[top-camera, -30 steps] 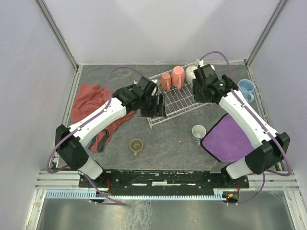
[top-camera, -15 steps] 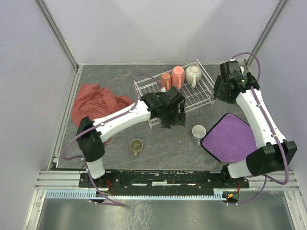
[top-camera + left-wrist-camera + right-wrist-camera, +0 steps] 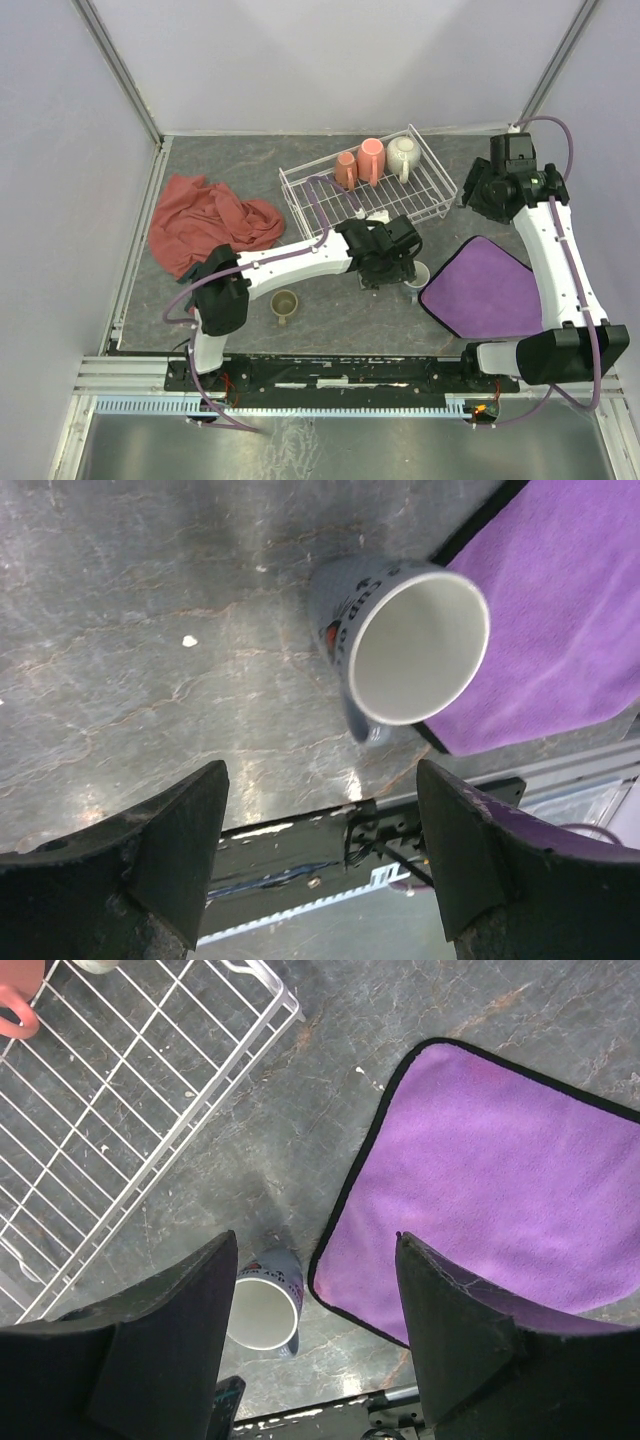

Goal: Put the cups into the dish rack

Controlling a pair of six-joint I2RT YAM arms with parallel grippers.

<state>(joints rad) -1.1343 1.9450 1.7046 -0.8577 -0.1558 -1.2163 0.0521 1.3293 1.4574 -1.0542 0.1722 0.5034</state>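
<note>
The white wire dish rack [image 3: 395, 200] stands at the back centre and holds two salmon-orange mugs [image 3: 346, 168] [image 3: 371, 160] and a cream mug [image 3: 402, 155]. The grey-blue mug [image 3: 416, 274] stands upright in front of the rack, by the purple cloth. It also shows in the left wrist view [image 3: 410, 645] and in the right wrist view [image 3: 265, 1305]. My left gripper [image 3: 392, 274] [image 3: 320, 850] is open and empty, just left of this mug. The olive-green mug [image 3: 284, 304] stands at the front left. My right gripper [image 3: 482, 195] [image 3: 315, 1330] is open and empty, high beside the rack's right end. The light blue mug is hidden.
A purple cloth [image 3: 485, 290] lies flat at the front right, touching the grey-blue mug's side. A crumpled red cloth [image 3: 205, 225] lies at the left. The rack's corner [image 3: 270, 1000] is below my right gripper. Enclosure walls stand close on three sides.
My left gripper swept right from the rack's front-left corner to the grey-blue mug. My right arm swung back to the far right and covers the light blue mug. The rack stayed as it was.
</note>
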